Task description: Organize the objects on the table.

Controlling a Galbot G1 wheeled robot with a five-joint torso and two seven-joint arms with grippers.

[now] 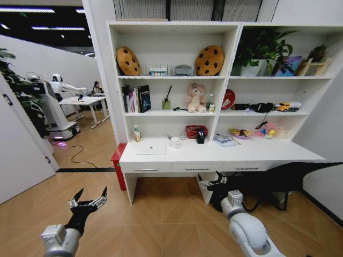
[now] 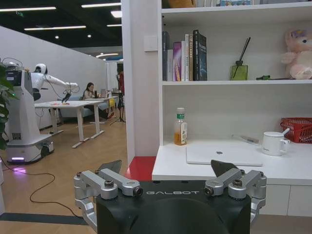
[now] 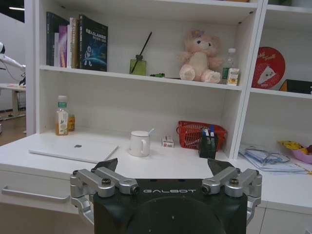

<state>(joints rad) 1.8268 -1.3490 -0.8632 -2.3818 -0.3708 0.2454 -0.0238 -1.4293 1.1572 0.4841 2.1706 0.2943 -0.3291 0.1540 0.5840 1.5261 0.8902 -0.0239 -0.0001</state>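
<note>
Facing: a long white desk [image 1: 214, 152] with three flat drawers, set under white shelves [image 1: 177, 77].
Laptop [image 1: 150, 149]: thin, silver, closed, laid flat near the desk's left end.
Containers: a red mesh basket [image 1: 195, 130]; a black cup [image 3: 208, 146] holding pens.
Floor: wooden boards.
Left gripper [image 1: 88, 201]: low, away from the desk, fingers spread, nothing held.
Right gripper [image 1: 210, 183]: held before the drawers, fingers apart, nothing held.

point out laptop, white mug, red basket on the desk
laptop [image 1: 150, 149]: head view, middle of its closed silver lid.
white mug [image 3: 139, 144]: right wrist view, front of its body, beside the handle.
red basket [image 3: 190, 135]: right wrist view, its mesh front wall, clear of the pen holder.
</note>
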